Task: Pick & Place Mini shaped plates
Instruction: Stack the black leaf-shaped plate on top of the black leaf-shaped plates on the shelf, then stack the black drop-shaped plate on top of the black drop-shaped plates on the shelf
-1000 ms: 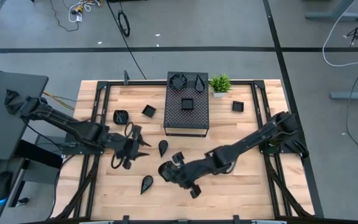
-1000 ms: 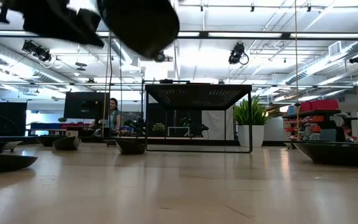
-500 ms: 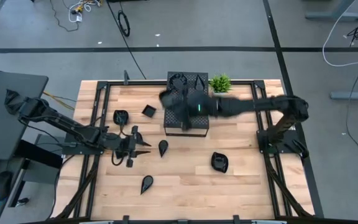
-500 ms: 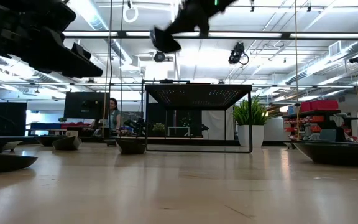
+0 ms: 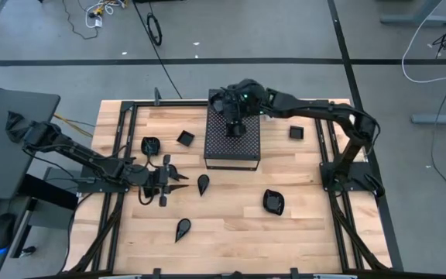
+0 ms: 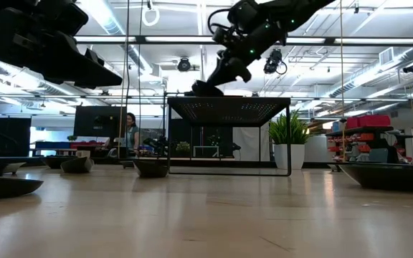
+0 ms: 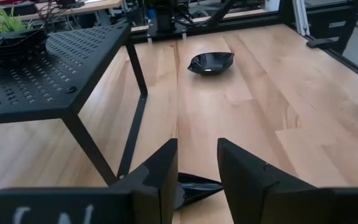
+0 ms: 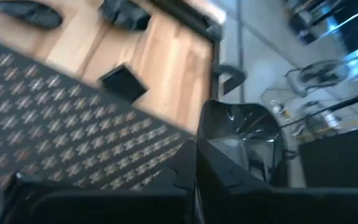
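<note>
My right gripper [image 5: 231,118] reaches over the black perforated box [image 5: 242,151], shut on a glossy black mini plate [image 8: 241,134] that hangs just above the box top [image 6: 228,100]. Other mini plates [image 5: 249,99] sit on the box's far end. My left gripper [image 5: 181,180] is well above the table, left of a teardrop plate [image 5: 203,184]. Its fingers stand part open, above and left of that plate. More plates lie on the wood: [image 5: 151,145], [image 5: 185,138], [image 5: 183,229], [image 5: 273,201], [image 5: 296,132]. My right gripper pinches the mini plate by its rim [image 8: 211,146] between its two fingers. The fingers slant down from the table's right side. The plate [image 6: 201,89] sticks out past the fingertips, roughly level, close over the box top; whether it rests on the box I cannot tell.
A small green potted plant [image 5: 274,104] stands at the box's far right corner, close beside my right arm. The box stands on thin legs [image 7: 135,124] next to my left gripper. Open wood lies at the table's near right.
My right gripper has swung from the table's near middle up and across to the far side over the box, carrying its plate, and uncovered a plate lying on the wood at the near right. My left gripper has sunk toward the table beside the teardrop plate.
</note>
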Available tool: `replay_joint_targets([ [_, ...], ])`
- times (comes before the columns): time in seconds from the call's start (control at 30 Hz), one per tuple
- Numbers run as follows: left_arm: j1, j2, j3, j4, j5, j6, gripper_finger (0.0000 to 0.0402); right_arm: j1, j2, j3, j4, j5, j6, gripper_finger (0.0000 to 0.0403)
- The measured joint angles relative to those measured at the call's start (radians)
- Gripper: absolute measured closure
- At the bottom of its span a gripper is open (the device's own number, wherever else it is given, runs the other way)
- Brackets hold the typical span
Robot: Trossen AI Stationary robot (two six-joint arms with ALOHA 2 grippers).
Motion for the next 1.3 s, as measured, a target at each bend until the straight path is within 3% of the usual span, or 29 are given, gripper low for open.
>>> replay_joint_targets([
  [0.4, 0.000, 0.000, 0.000, 0.018, -0.001, 0.000, 0.0285, -0.018, 0.043, 0.000, 0.009, 0.077, -0.004, 0.0380],
  [0.73, 0.000, 0.000, 0.000, 0.019, -0.003, 0.000, 0.0285, -0.020, 0.038, 0.000, 0.017, 0.143, 0.031, 0.0326],
  [1.0, 0.000, 0.000, 0.000, 0.019, -0.003, 0.001, 0.0285, -0.030, -0.014, 0.000, 0.084, 0.142, 0.262, 0.0315],
  [1.13, 0.000, 0.000, 0.000, 0.019, -0.005, 0.001, 0.0285, 0.013, -0.083, 0.001, 0.180, 0.137, 0.507, 0.0326],
  [1.2, 0.000, 0.000, 0.000, 0.018, -0.008, 0.001, 0.0285, 0.050, -0.116, 0.001, 0.191, 0.108, 0.619, 0.0331],
  [1.3, 0.000, 0.000, 0.000, 0.019, -0.009, 0.000, 0.0285, 0.126, -0.161, 0.001, 0.176, 0.000, 0.614, 0.0341],
])
